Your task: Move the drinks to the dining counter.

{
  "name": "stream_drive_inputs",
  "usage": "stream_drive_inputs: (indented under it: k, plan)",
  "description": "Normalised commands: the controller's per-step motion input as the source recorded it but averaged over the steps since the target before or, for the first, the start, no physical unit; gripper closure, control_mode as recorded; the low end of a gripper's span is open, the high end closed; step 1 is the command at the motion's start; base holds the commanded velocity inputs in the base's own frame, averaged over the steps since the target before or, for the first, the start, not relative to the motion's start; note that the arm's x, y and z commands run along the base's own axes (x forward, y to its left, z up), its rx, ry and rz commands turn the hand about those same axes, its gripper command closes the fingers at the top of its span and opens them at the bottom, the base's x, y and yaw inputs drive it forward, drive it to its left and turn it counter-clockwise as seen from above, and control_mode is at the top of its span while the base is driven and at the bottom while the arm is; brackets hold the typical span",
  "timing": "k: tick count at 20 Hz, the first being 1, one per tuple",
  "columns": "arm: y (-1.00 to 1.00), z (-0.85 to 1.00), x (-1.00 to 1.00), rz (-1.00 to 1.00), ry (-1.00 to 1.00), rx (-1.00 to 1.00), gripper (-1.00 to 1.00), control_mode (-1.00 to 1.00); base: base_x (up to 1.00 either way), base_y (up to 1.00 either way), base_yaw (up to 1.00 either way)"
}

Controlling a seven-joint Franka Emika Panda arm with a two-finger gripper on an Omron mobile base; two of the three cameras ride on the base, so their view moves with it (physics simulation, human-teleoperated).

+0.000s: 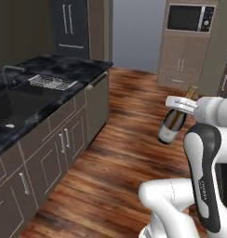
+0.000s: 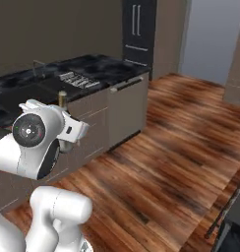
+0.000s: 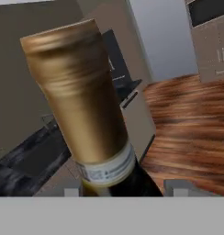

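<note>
I hold a dark wine bottle (image 1: 172, 124) with a cream label and a gold foil neck in the air over the wooden floor. My gripper (image 1: 181, 104) is shut on it near the neck, and the bottle hangs tilted below the hand. In the hand view the gold neck (image 3: 81, 101) rises close before the camera, between the two fingertips of the gripper (image 3: 123, 189). In the right base view the gold top (image 2: 62, 98) pokes up behind my white wrist. The other drinks and the dining counter are out of view.
A black marble worktop (image 1: 64, 65) over handled drawers runs along the left, with a sink (image 1: 17, 104), a faucet (image 1: 10, 69) and a drain rack (image 1: 52, 82). A dark fridge (image 1: 71, 28) and a microwave cabinet (image 1: 190, 18) stand at the back. Wooden floor (image 1: 129, 139) lies between them.
</note>
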Motion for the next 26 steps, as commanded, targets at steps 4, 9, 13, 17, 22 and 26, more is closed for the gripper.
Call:
stream_drive_inputs:
  k: [4,9,13,17,22,26]
  plan:
    - [0.00,0.00,0.00,0.00,0.00,0.00,1.00,1.00,0.00,0.00,1.00]
    - [0.00,0.00,0.00,0.00,0.00,0.00,1.00,1.00,0.00,0.00,1.00]
    - [0.00,0.00,0.00,0.00,0.00,0.00,1.00,1.00,0.24,0.00,0.95]
    - [0.00,0.00,0.00,0.00,0.00,0.00,1.00,1.00,1.00,-0.22,0.26]
    - [0.00,0.00,0.00,0.00,0.00,0.00,1.00,1.00,1.00,-0.60,-0.02]
    - [0.00,0.00,0.00,0.00,0.00,0.00,1.00,1.00,1.00,-0.51,-0.30]
